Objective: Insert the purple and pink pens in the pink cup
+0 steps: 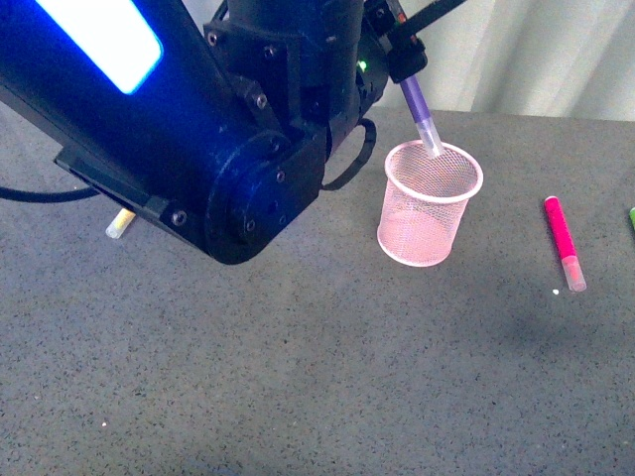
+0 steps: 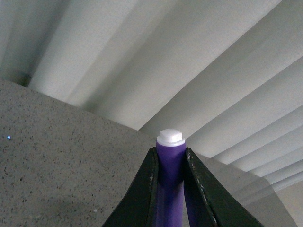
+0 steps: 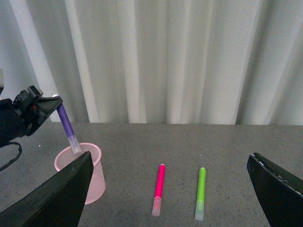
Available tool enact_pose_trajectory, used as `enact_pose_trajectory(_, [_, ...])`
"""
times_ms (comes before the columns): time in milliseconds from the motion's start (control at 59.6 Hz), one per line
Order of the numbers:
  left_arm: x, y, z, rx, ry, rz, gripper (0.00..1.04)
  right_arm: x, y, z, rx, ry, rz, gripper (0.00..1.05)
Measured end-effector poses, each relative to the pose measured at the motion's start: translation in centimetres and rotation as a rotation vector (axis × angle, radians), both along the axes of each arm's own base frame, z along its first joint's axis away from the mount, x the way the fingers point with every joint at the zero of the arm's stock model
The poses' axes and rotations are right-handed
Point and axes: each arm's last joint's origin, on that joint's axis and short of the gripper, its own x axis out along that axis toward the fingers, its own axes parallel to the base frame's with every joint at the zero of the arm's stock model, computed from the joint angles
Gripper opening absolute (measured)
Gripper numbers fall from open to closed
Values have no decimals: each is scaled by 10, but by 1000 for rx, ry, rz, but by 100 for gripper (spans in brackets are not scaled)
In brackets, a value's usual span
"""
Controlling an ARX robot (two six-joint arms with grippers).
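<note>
My left gripper (image 1: 406, 69) is shut on the upper end of the purple pen (image 1: 420, 109), which is tilted with its clear cap dipping just inside the rim of the pink cup (image 1: 425, 226). In the left wrist view the black fingers (image 2: 147, 189) clamp the purple pen (image 2: 170, 168) on both sides. The pink pen (image 1: 562, 238) lies flat on the table to the right of the cup. My right gripper (image 3: 170, 157) is open and empty, back from the pink pen (image 3: 159, 185), with the pink cup (image 3: 98, 176) partly hidden behind one finger.
A green pen (image 3: 200, 191) lies parallel to the pink one, further right, and just shows at the edge (image 1: 632, 218). A pale yellow marker end (image 1: 120, 223) peeks from under the left arm. White curtains hang behind the grey table.
</note>
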Motion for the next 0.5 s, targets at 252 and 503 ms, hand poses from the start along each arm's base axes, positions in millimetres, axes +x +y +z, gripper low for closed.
enact_pose_trajectory(252, [0, 1, -12, 5, 9, -9, 12, 0, 0, 0, 0, 0, 0, 98])
enact_pose_trajectory(503, [1, 3, -14, -3, -5, -8, 12, 0, 0, 0, 0, 0, 0, 98])
